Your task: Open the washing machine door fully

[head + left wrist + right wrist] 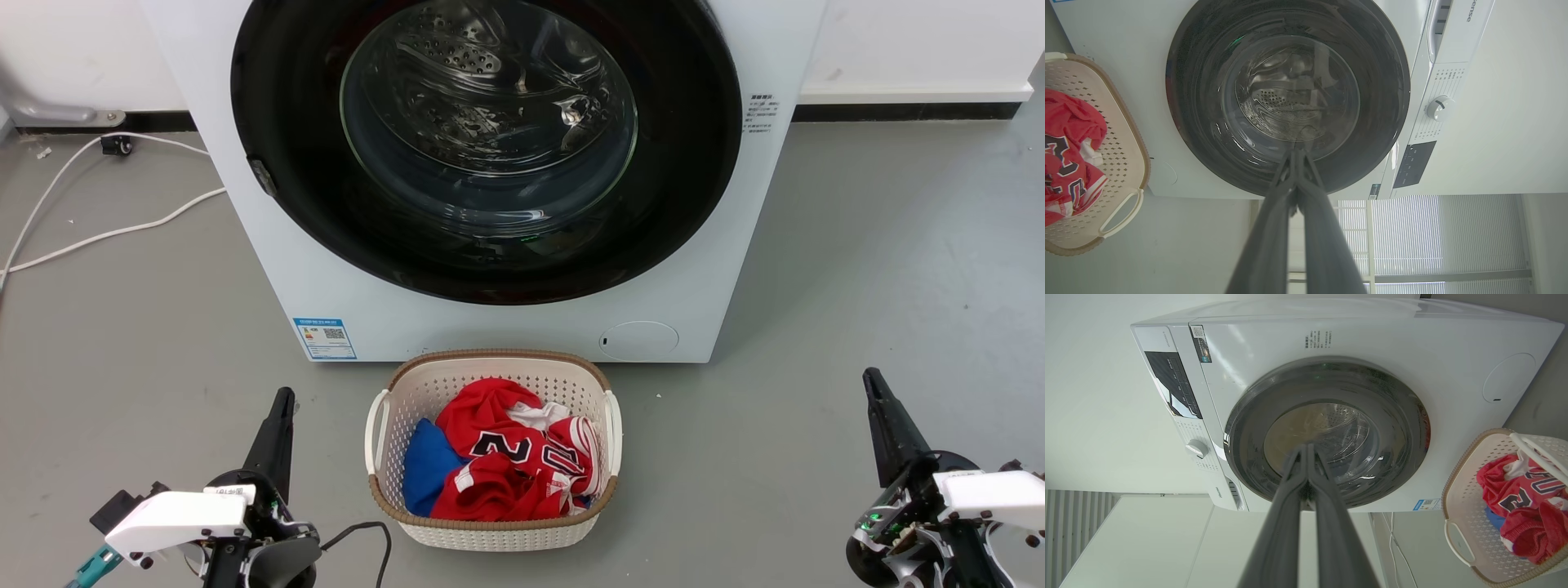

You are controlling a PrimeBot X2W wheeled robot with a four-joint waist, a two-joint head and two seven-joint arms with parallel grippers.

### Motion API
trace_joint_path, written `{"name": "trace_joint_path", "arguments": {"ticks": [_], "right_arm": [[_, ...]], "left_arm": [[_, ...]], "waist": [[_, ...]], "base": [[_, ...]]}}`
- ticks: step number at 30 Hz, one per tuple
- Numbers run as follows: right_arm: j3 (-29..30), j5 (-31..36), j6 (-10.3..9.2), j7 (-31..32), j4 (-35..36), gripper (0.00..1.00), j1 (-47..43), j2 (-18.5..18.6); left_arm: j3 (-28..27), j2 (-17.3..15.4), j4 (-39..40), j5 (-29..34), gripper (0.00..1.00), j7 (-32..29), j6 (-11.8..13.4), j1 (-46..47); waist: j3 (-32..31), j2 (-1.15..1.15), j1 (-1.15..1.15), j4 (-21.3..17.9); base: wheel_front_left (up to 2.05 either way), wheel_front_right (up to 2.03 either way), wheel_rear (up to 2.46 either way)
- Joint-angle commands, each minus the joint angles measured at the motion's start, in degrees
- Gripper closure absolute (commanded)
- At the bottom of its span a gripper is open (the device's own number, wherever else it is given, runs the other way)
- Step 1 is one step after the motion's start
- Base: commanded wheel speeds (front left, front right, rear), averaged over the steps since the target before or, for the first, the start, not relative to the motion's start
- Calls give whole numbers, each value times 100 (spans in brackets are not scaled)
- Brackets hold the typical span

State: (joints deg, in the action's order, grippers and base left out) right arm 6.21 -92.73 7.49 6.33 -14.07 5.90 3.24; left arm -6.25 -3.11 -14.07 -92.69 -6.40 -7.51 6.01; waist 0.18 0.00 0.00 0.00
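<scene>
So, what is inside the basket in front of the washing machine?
The basket holds red clothes with dark numbers, a blue cloth and some white cloth. Anything beneath them is covered.

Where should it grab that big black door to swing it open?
Probably the door at its right rim, hooked from the right with the right tool: the grey fitting on its left rim looks like the hinge.

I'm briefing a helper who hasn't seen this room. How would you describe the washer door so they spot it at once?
Find the white washing machine behind the laundry basket. The door is the round disc covering most of its front, with a clear glass bowl at its centre. Unlike the small white cap low on the front, it is glossy black and nearly machine-wide.
</scene>
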Motion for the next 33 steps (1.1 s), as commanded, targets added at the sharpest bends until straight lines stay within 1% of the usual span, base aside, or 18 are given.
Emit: {"name": "trace_joint_path", "arguments": {"ticks": [1, 19, 20, 23, 27, 33], "right_arm": [[9, 22, 0, 14, -6, 100, 68, -21], [16, 31, 0, 23, -7, 100, 70, -27], [7, 5, 0, -3, -5, 0, -3, -7], [0, 1, -1, -2, -159, 0, -134, -20], [-13, 130, -1, -113, -124, 0, -189, -22], [-5, 766, 0, -285, 46, 0, -239, -23]], "left_arm": [[-25, 9, -6, 23, 100, -12, -12, 50], [-31, 13, -6, 19, 100, -20, -12, 50], [-3, 4, -4, 18, 0, 4, 0, -1], [22, 26, -163, 17, 0, 2, 2, -134], [44, 28, -101, 126, 0, 114, 2, -179], [-5, 27, 46, 617, 0, 286, 57, -194]], "waist": [[0, 0, 0, 0], [0, 0, 0, 0], [0, 0, 0, 0], [0, 0, 0, 0], [2, 0, 0, 1], [10, 0, 0, 3]], "base": [[0, 0, 0], [0, 0, 0], [0, 0, 0], [0, 0, 0], [0, 0, 0], [0, 0, 0]]}}
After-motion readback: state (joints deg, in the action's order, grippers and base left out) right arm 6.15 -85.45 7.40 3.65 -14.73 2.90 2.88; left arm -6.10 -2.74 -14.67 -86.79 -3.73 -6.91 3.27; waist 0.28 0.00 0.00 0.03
